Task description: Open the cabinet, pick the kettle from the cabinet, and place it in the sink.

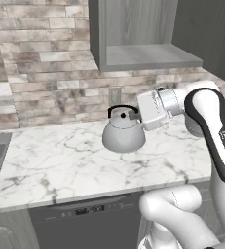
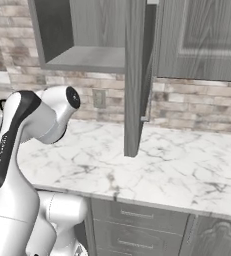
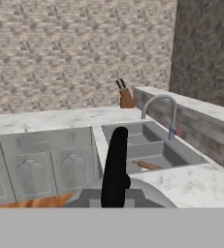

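In the left base view, the gripper (image 1: 135,115) is clamped on the black handle of the kettle (image 1: 123,132), holding it low over the marble counter (image 1: 60,160) below the emptied cabinet (image 1: 143,44), apparently for carrying left. The right base view shows the cabinet door (image 2: 135,75) swung wide, which gave access to the shelf. In the hand view, the hand faces the sink (image 3: 150,147) well ahead beyond the handle, where a rolling pin (image 3: 146,165) lies.
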### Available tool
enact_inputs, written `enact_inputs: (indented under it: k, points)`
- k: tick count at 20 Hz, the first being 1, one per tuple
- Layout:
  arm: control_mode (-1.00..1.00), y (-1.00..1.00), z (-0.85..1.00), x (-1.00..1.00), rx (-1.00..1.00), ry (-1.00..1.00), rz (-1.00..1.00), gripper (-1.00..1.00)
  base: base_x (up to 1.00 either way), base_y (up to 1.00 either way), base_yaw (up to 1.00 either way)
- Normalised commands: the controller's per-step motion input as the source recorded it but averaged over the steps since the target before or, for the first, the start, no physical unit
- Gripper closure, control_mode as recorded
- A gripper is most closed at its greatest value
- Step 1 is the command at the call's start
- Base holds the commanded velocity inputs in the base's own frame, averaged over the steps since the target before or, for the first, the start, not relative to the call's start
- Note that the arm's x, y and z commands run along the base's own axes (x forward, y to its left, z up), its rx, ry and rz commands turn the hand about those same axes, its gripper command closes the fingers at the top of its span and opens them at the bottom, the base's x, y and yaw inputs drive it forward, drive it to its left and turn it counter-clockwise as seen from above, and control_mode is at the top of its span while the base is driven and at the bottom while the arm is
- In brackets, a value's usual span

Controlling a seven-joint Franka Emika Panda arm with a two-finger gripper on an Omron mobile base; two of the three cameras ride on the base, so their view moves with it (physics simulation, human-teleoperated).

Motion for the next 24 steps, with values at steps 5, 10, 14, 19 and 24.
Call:
enact_inputs:
  k: [5,10,14,19,24]
  points:
    - [1.0,0.0,0.0,0.0,0.0,0.0,0.0,1.0,-0.46,0.16,0.0]
    - [1.0,0.0,0.0,0.0,0.0,0.0,0.0,1.0,-0.28,0.33,-0.02]
    - [1.0,0.0,0.0,0.0,0.0,0.0,0.0,1.0,-0.22,0.51,-0.04]
    - [1.0,0.0,0.0,0.0,0.0,0.0,0.0,1.0,-0.14,0.64,-0.03]
    - [1.0,0.0,0.0,0.0,0.0,0.0,0.0,1.0,-0.12,0.66,-0.01]
